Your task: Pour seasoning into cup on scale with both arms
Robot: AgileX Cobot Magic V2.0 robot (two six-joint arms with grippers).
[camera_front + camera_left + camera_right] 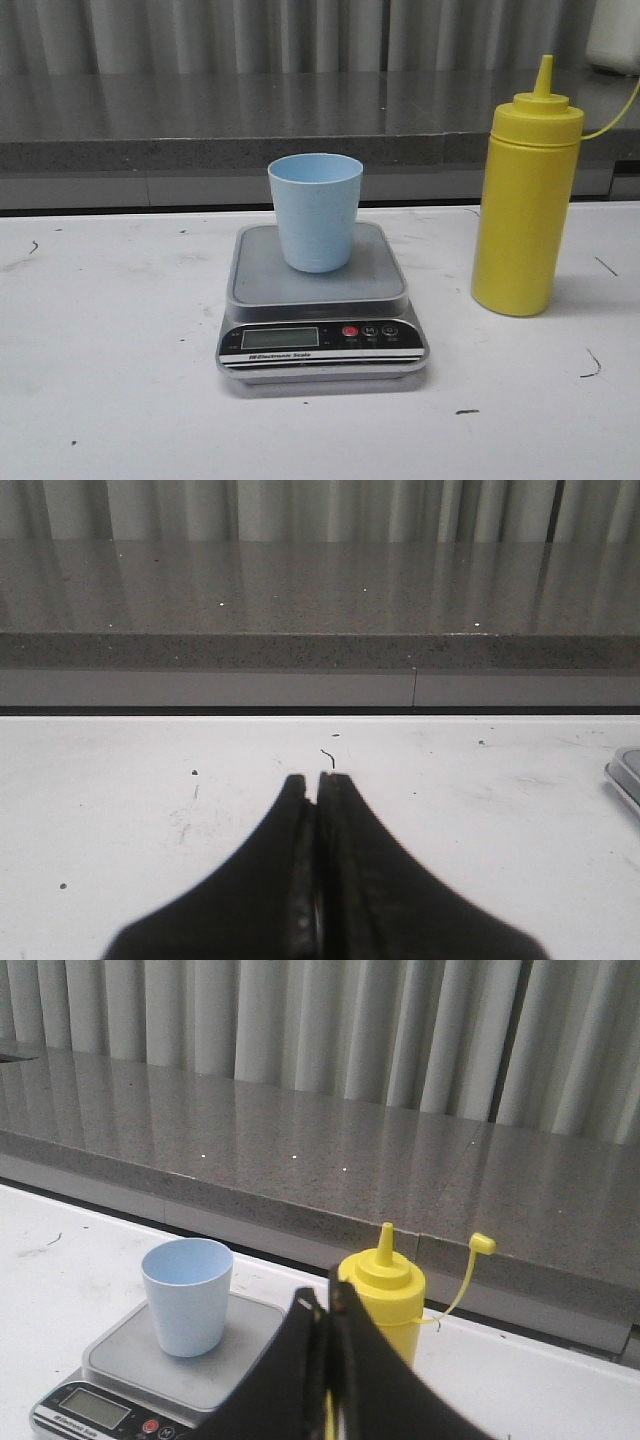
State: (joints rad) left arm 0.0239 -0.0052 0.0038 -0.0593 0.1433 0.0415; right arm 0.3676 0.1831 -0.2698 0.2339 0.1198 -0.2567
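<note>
From my right wrist camera, the right gripper (328,1310) has its jaws pressed together with nothing between them, and the yellow seasoning bottle (385,1295) stands directly beyond the fingertips, upright, its long axis vertical and the nozzle pointing up with the cap hanging off on its tether. To the bottle's left sits the digital scale (160,1375), with the pale blue cup (188,1295) upright on its grey platform, mouth open to the ceiling.

The left gripper (318,778) is likewise closed on nothing, aimed over bare white table (150,820); only a corner of the scale shows at the far edge of that view, so the bottle lies on the other side of the scale from this arm.

In the front view the bottle stands apart from the scale, on its right, taller than the cup. I judge the right arm much the nearer for the bottle; it must open before closing around the body from the side.
</note>
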